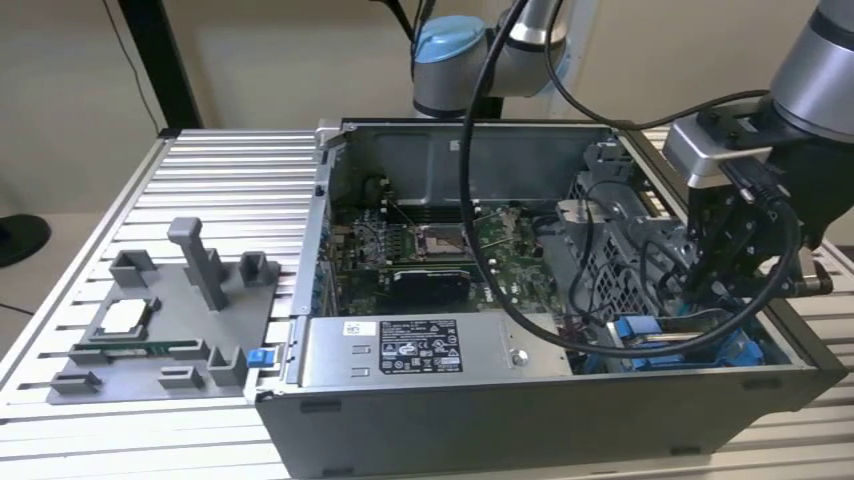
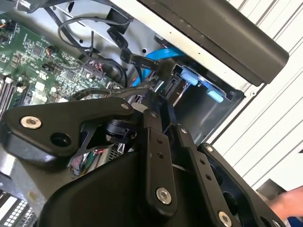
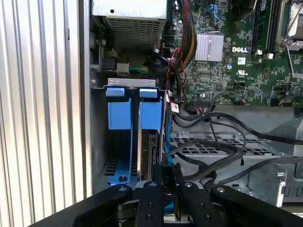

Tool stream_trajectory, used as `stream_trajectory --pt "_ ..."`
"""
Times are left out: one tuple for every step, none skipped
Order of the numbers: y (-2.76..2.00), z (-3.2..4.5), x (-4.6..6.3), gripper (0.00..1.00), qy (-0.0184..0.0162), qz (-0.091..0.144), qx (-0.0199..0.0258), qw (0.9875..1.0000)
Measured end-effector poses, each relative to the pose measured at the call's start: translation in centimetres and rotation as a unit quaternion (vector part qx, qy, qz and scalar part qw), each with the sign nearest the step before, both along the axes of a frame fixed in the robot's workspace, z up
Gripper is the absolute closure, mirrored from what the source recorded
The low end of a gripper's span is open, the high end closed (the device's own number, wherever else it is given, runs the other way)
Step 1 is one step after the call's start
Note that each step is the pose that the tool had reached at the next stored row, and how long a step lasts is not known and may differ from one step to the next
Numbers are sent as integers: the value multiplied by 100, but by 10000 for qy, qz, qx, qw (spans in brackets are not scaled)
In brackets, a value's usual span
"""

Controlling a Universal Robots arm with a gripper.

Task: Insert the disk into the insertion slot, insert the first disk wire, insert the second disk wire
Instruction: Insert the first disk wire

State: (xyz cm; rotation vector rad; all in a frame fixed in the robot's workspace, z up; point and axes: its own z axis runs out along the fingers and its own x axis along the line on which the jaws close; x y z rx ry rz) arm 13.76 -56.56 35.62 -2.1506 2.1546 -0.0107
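The disk (image 3: 152, 150) stands edge-on inside the insertion slot (image 3: 98, 142), in its blue carrier (image 3: 129, 113), at the case's front corner on the exterior view's right. My gripper (image 3: 165, 176) reaches down into that corner (image 1: 727, 290), right at the disk's exposed end. Its fingers (image 2: 152, 106) are close together on a black wire connector (image 2: 158, 85) beside a blue cable (image 2: 165, 53). A flat black disk wire (image 2: 137, 61) hangs just past the fingertips. The contact between connector and disk is hidden by the fingers.
The open case holds a motherboard (image 1: 427, 250) and a grey labelled power-supply box (image 1: 400, 350). Loose black cables (image 3: 213, 142) cross the perforated cage beside the slot. A grey fixture tray (image 1: 160, 320) with upright pegs lies on the ribbed table at the exterior view's left.
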Motion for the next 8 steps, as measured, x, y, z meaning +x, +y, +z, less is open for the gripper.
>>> stream_trajectory --pt "-2 -7 1 100 8 -9 3 10000" --pt "-5 -14 3 100 17 -16 4 10000" --pt "-7 -21 4 100 26 -23 7 10000" --pt "-10 -27 6 100 37 -30 8 10000" --pt "-14 -31 9 100 53 -33 9 10000" --pt "-18 -33 16 100 77 -34 9 10000" --pt "-20 -34 27 100 103 -34 9 9999" --pt "-22 -34 45 100 137 -34 8 9999"
